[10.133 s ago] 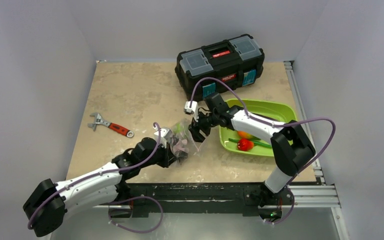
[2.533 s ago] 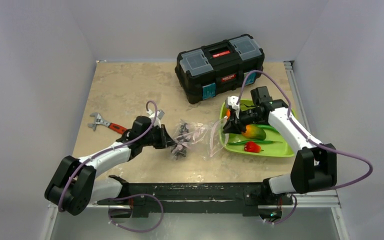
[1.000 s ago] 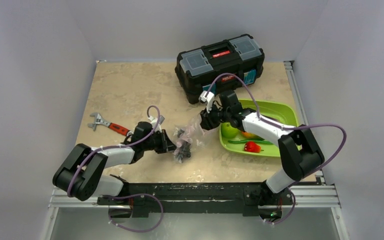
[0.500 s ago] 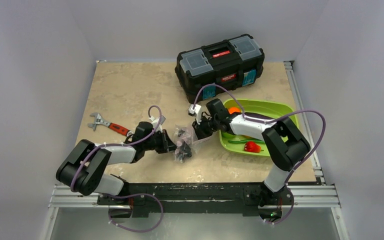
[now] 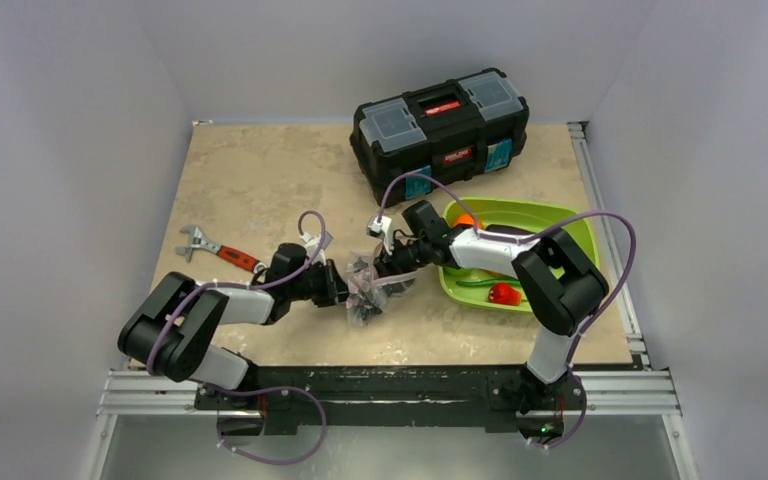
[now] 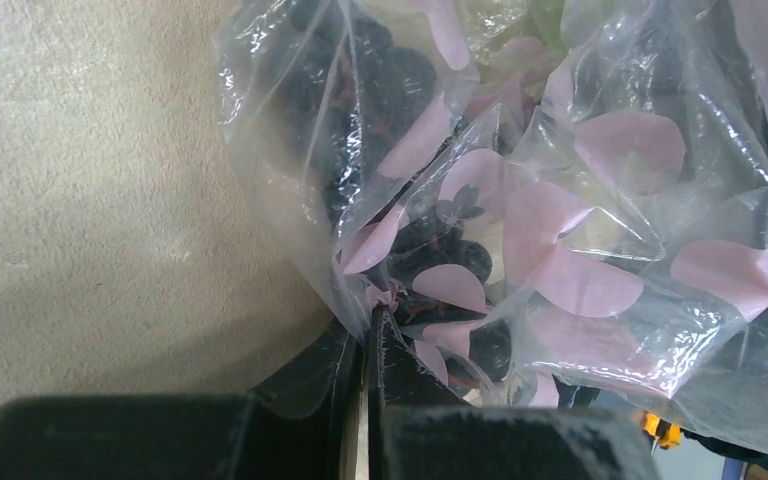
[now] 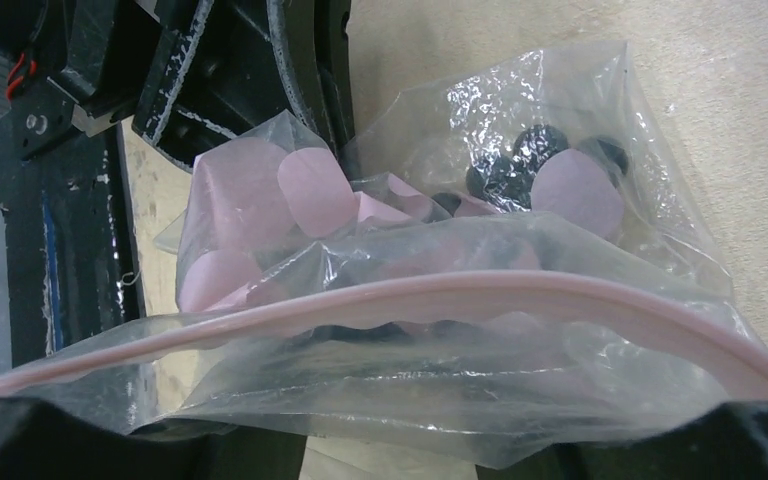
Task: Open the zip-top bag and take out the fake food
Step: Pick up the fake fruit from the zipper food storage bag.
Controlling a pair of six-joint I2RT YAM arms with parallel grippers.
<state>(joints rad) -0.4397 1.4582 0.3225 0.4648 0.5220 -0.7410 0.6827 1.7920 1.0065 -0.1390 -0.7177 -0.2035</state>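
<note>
The right tool (image 5: 385, 268) has come back from the tray (image 5: 525, 208), where it hung over two seconds ago, and now sits at the mouth of the bag (image 5: 370, 284), jaws apart. An orange (image 5: 467, 220), hidden behind that arm a second ago, shows in the tray's far left corner. The bag, then spread flat towards the tray, is bunched up again. The left arm (image 5: 240, 300) has folded in closer.
</note>
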